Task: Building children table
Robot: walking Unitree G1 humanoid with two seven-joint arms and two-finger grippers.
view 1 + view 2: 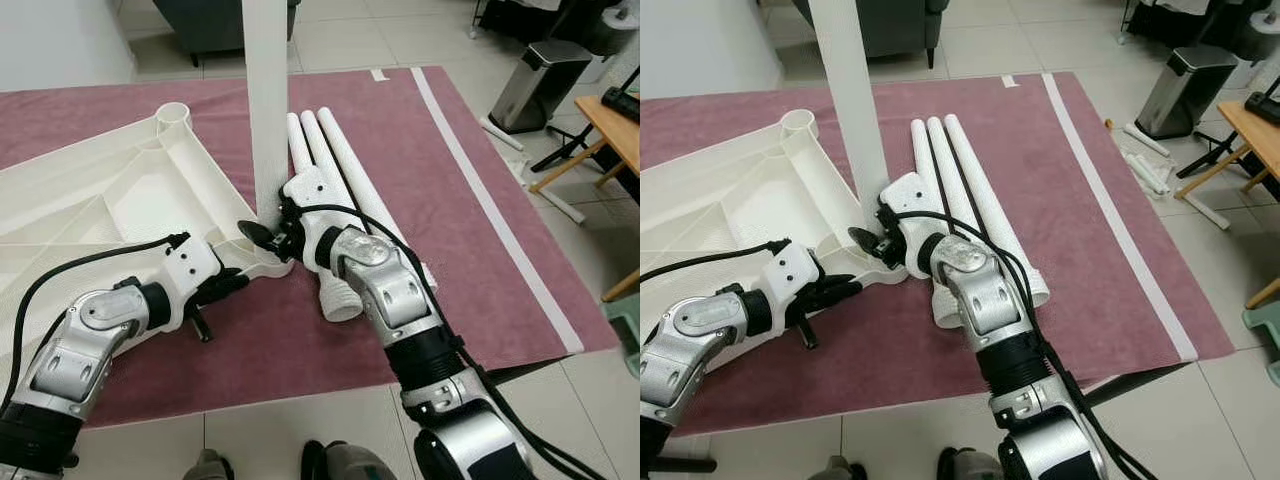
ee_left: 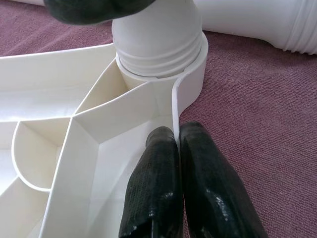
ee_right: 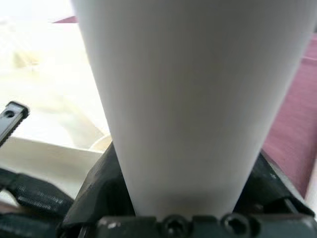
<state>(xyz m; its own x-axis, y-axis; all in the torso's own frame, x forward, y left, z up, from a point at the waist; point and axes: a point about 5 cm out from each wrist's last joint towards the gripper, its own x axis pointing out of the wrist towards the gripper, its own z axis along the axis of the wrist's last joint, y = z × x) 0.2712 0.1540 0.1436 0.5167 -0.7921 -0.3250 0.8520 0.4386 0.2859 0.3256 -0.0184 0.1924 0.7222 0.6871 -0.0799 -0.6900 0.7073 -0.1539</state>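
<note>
You've got the white tabletop (image 1: 100,190) lying upside down on the maroon rug (image 1: 420,180), ribs facing up, w/ one white leg (image 1: 266,100) standing upright in its near corner socket. Three spare legs (image 1: 340,170) lie side by side on the rug just right of that corner, threaded ends toward you.

Head views: right gripper (image 1: 262,236) sits at the base of the upright leg, black fingers on either side of it, right above the socket. Left gripper (image 1: 228,285) is low at the tabletop's near edge, just left of that same corner.

Left wrist view gives you what the head views can't: the leg's threaded end (image 2: 158,47) is seated in the round socket, threads still showing above the rim. The left fingers (image 2: 153,198) are pressed together w/ the thin outer wall of the tabletop pinched between them, one finger inside the rim, one outside on the rug side.

Right wrist view is close up: the leg (image 3: 188,99) runs straight up between the jaws, which are clamped on it, black pads hugging both sides. Tabletop (image 3: 44,114) is blurred and bright behind it.

Beyond the rug: tiled floor (image 1: 330,40), a metal bin (image 1: 540,85), a wooden table edge (image 1: 620,125) at far right
</note>
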